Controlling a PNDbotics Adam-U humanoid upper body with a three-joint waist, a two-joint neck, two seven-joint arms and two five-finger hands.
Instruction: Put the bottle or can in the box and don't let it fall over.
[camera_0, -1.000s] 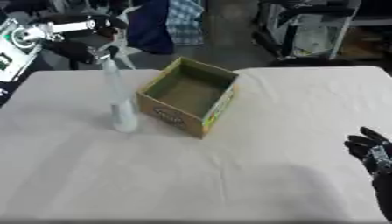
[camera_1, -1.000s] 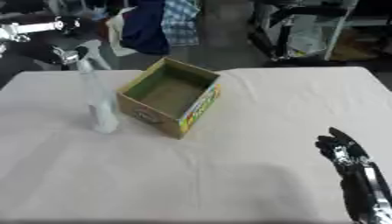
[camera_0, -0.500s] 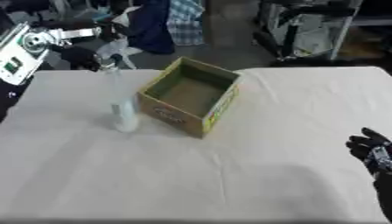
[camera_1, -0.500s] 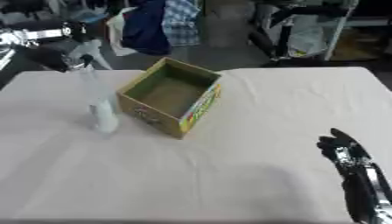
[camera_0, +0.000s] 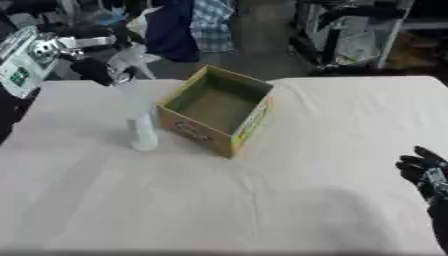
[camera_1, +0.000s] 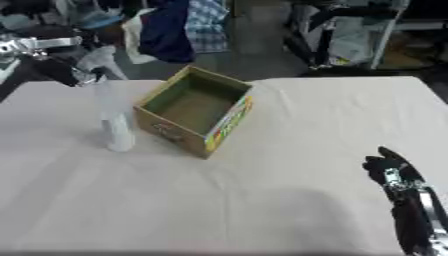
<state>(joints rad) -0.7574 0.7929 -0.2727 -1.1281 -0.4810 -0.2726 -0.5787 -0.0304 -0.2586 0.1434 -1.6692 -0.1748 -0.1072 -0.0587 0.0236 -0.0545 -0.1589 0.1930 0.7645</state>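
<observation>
Wide counter (camera_0: 262, 200) under a pale cloth. Open cardboard box (camera_0: 217, 111) with yellow and green printed sides, toward the far edge of the counter, nothing visible inside. Tall clear plastic bottle (camera_0: 138, 117), upright on the counter just left of the box, outside it. Black left hand (camera_0: 103, 70) at the bottle's top near the far left corner, fingers curled round the neck. Black right hand (camera_1: 392, 175) idle by the near right corner, fingers relaxed; more of its forearm shown in the right eye view, only fingertips and palm in the left.
</observation>
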